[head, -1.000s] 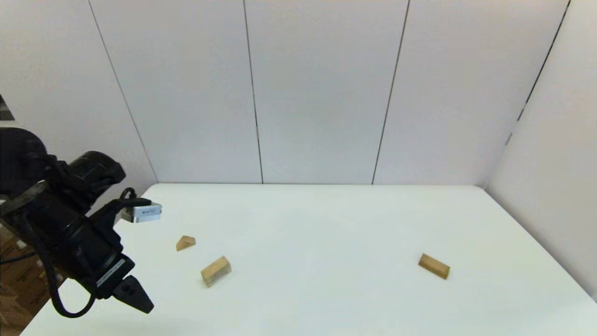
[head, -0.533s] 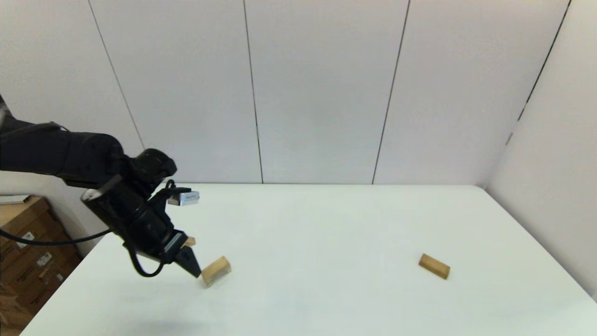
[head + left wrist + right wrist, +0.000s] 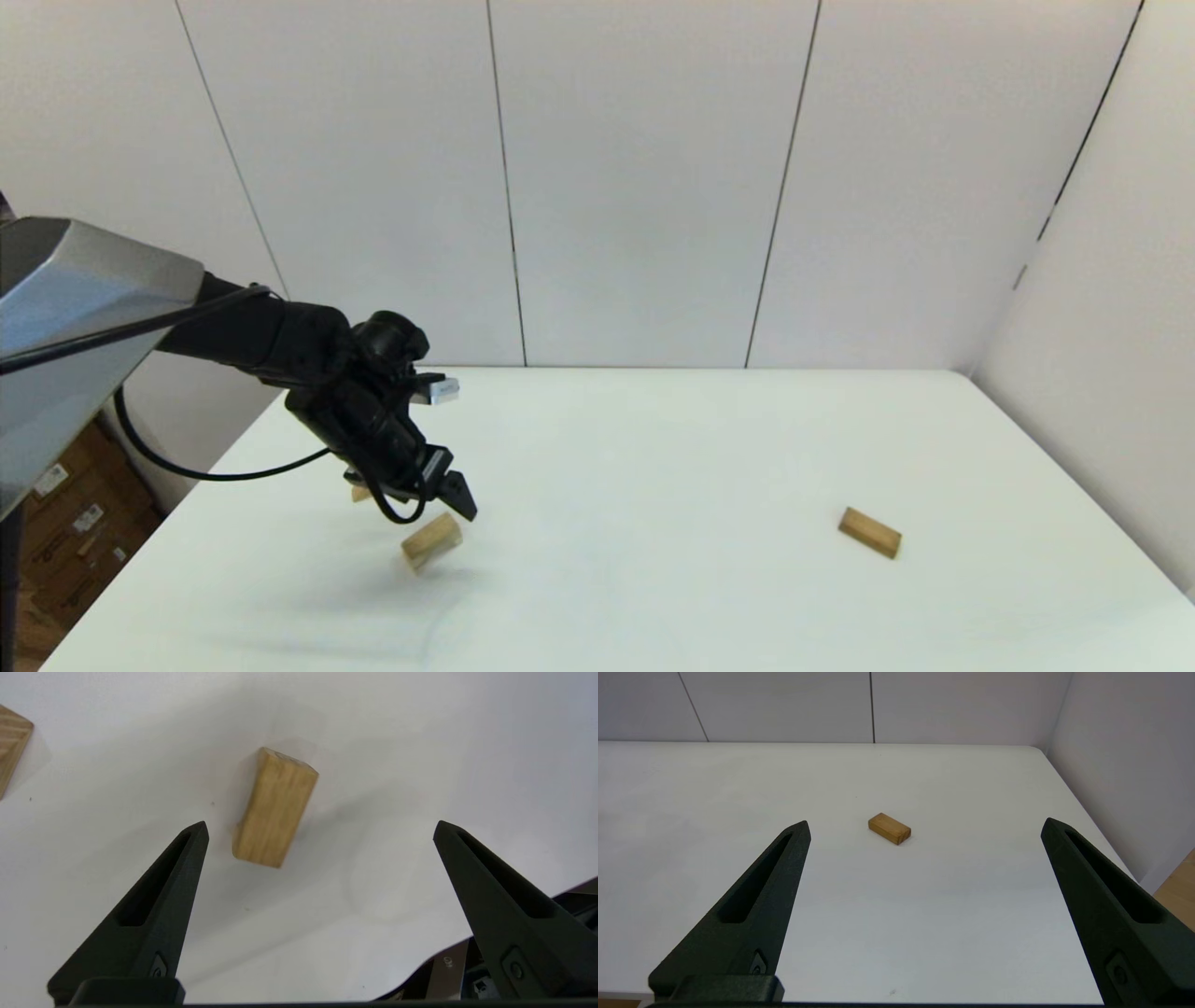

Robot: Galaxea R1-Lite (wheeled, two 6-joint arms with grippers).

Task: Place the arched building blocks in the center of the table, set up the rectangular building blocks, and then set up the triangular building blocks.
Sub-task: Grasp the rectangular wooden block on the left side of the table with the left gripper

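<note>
The arched building block (image 3: 431, 541) lies on the white table (image 3: 653, 448) at the front left. My left gripper (image 3: 455, 501) hovers just above it, open; in the left wrist view the block (image 3: 275, 807) lies between the spread fingers (image 3: 321, 823), nearer one of them, its hollow hidden. Behind the left arm, the triangular building block (image 3: 358, 494) shows only as a sliver, and its edge (image 3: 11, 746) appears in the wrist view. Far right lies the rectangular building block (image 3: 869, 532), flat. My right gripper (image 3: 924, 821) is open and faces that block (image 3: 889, 828) from a distance.
Cardboard boxes (image 3: 65, 532) stand on the floor past the table's left edge. White wall panels (image 3: 653, 187) close off the back and the right side. Part of my own base (image 3: 467, 970) shows in the lower right corner of the left wrist view.
My left arm has swung in from the table's left edge, forward and to the right, to hover over the arched block. It now covers most of the triangular block. The blocks have not moved.
</note>
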